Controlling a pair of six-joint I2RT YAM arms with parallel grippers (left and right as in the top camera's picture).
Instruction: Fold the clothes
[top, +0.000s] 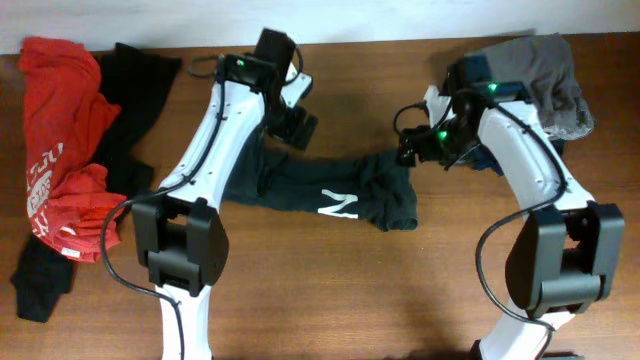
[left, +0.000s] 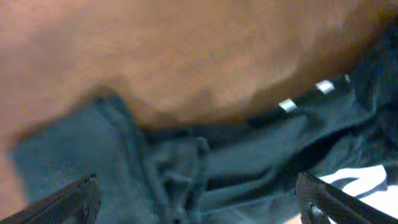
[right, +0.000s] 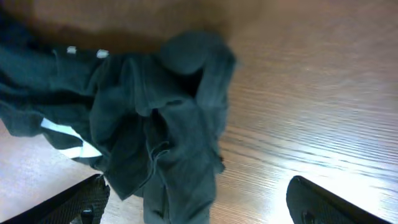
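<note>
A black T-shirt (top: 330, 190) with white letters lies bunched in a long strip across the middle of the table. My left gripper (top: 295, 115) hovers over the strip's left end. In the left wrist view the left gripper (left: 199, 202) is open, its fingers (left: 68, 202) wide apart above the rumpled shirt (left: 186, 168). My right gripper (top: 410, 150) is at the strip's right end. In the right wrist view the right gripper (right: 199, 202) is also open, and a crumpled fold of the shirt (right: 168, 124) lies loose below its jaws without being pinched.
A red shirt (top: 60, 150) and a plain black garment (top: 130, 90) lie heaped at the table's left edge. A grey garment (top: 545, 70) sits on darker cloth at the back right, behind the right arm. Bare wood (top: 350, 290) shows at the front.
</note>
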